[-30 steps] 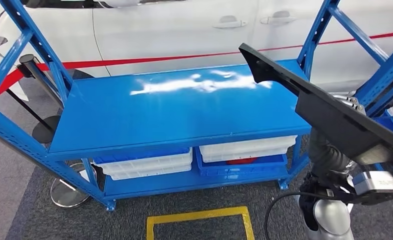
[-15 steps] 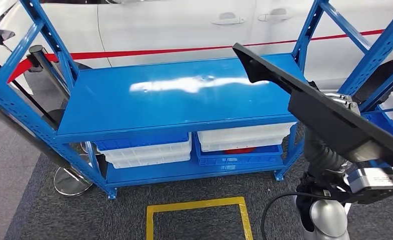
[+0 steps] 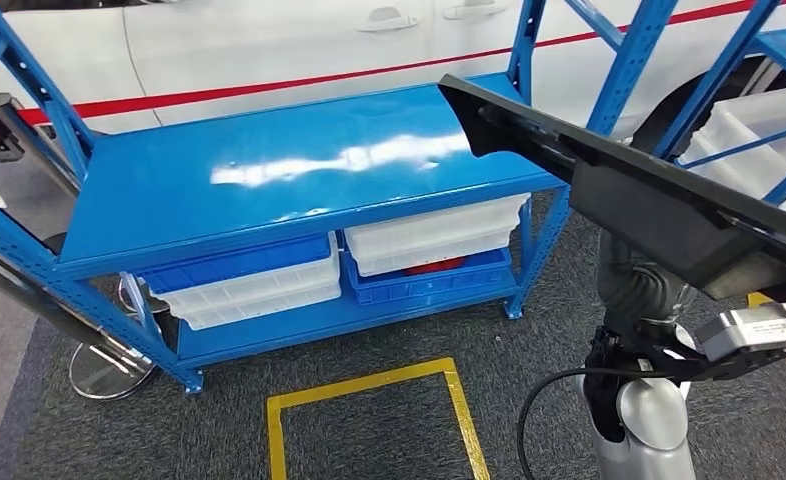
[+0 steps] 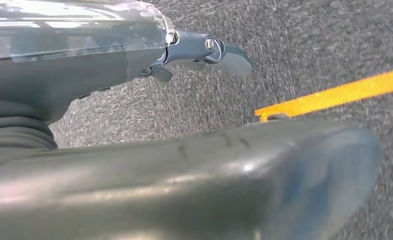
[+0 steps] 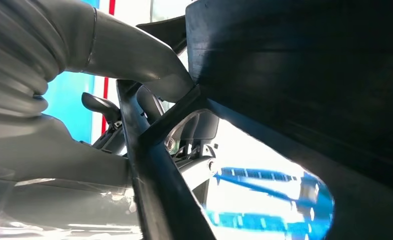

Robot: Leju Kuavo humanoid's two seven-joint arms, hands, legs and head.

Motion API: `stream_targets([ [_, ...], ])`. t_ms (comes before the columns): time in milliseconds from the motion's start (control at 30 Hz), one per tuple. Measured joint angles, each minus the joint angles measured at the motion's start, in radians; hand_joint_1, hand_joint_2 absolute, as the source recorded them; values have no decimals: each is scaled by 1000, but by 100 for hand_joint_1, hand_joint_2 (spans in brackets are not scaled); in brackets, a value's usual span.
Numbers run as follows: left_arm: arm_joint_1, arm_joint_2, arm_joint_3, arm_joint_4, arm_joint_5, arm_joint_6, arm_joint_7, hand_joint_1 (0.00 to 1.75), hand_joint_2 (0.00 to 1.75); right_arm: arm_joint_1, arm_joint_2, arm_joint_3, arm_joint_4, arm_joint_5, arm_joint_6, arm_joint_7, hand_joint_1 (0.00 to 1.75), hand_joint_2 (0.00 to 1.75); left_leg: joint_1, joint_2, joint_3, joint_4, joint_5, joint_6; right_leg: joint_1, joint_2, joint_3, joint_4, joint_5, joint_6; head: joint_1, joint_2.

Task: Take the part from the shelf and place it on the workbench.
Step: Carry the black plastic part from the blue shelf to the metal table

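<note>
The right hand grips the part, a long black panel, with its fingers closed on a rib of it in the right wrist view. In the head view the part is held in the air, tilted, with its pointed end above the right end of the blue workbench and its wide end toward the robot; it does not touch the top. The right arm stands under it. The left hand hangs over grey carpet near a yellow line; its fingers look loosely apart and hold nothing. Under the top of the workbench stand white bins and blue bins. A white car behind a red barrier belt is behind it, and a yellow square is marked on the floor in front.
</note>
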Motion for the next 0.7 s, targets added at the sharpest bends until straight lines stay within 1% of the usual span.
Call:
stream_targets([
  [33,1,0,2,0,0,0,0,0,0,-3,3,0,2,0,0,0,175,175,2,-30,-12,35,-41,-6,0,11,-14,-1,13,-8,0,0],
  [67,3,0,4,0,1,0,0,0,0,-5,6,1,3,0,0,0,175,175,4,-60,-27,86,-93,-10,1,23,-30,-1,26,-13,0,0],
  [100,4,0,6,0,1,0,0,0,0,-7,8,1,5,0,1,0,175,175,4,-75,-41,149,-141,-9,3,37,-46,0,38,-16,0,0],
  [133,5,0,7,0,3,1,0,0,0,-7,10,1,7,0,1,0,175,175,4,-81,-50,207,-174,-7,6,52,-62,0,51,-18,0,0],
  [167,4,0,8,0,4,1,0,0,0,-7,11,2,9,0,1,0,175,175,4,-83,-50,244,-185,-3,8,66,-78,1,63,-18,0,0],
  [200,4,0,9,0,6,1,0,0,0,-7,11,2,11,0,1,1,175,175,3,-85,-33,249,-176,3,11,81,-93,1,75,-17,0,0],
  [233,3,0,10,0,7,1,-2,0,0,-8,12,2,12,0,2,1,175,175,1,-90,2,214,-150,11,13,96,-107,1,87,-16,0,0],
  [267,2,0,11,0,9,1,-4,0,0,-10,12,2,14,0,1,2,175,175,-1,-103,49,153,-123,22,15,110,-118,1,97,-15,0,0],
  [300,1,2,12,0,11,1,-10,0,0,-13,13,2,15,0,1,3,175,175,-3,-127,102,74,-110,36,17,123,-129,1,108,-12,0,0],
  [333,0,3,13,0,14,1,-16,0,0,-15,13,1,15,1,0,4,175,175,-5,-148,142,11,-106,43,16,134,-135,0,117,-7,0,0],
  [367,0,3,14,-1,17,1,-23,0,0,-16,13,1,16,0,-1,4,175,175,-8,-162,167,-32,-110,47,13,143,-138,-1,127,-2,0,0],
  [400,-1,4,15,-1,19,0,-27,0,0,-15,13,0,16,0,-1,5,175,175,-11,-166,177,-55,-115,48,9,153,-140,-5,136,6,0,0],
  [433,-1,3,16,-1,19,0,-29,0,0,-12,13,-2,16,-2,-1,6,175,175,-14,-156,176,-60,-108,46,7,164,-140,-10,146,14,0,0],
  [467,-2,2,16,-1,19,0,-29,0,0,-6,12,-8,16,-7,1,6,175,175,-13,-142,175,-69,-98,48,5,168,-141,-13,153,20,0,0],
  [500,-2,1,16,-1,18,0,-27,0,0,3,10,-15,14,-13,4,5,175,175,-11,-129,173,-77,-86,52,8,158,-146,-8,148,24,0,0],
  [533,-2,1,16,-1,19,0,-24,0,0,15,6,-26,12,-23,10,1,175,175,-7,-115,169,-86,-73,56,10,136,-157,15,127,27,1,0],
  [567,-1,0,17,-1,21,1,-22,0,0,31,0,-41,10,-36,20,-5,175,175,-4,-101,163,-91,-61,58,10,107,-176,61,90,28,2,0],
  [600,1,0,18,-1,23,1,-20,0,0,48,-6,-58,8,-51,31,-13,175,175,-4,-89,155,-92,-54,60,10,82,-198,121,45,31,2,0],
  [633,5,0,19,-1,26,1,-19,0,0,69,-13,-78,8,-67,43,-22,175,175,-4,-74,146,-91,-48,60,7,67,-218,187,5,36,3,0],
  [667,8,0,21,-1,28,2,-18,0,0,88,-19,-98,7,-81,54,-29,175,175,-4,-59,137,-89,-43,58,4,59,-226,232,-19,41,3,0],
  [700,10,0,23,-1,29,2,-18,0,0,104,-23,-116,7,-91,61,-35,175,175,-4,-44,129,-86,-40,56,1,54,-216,244,-25,44,3,0],
])
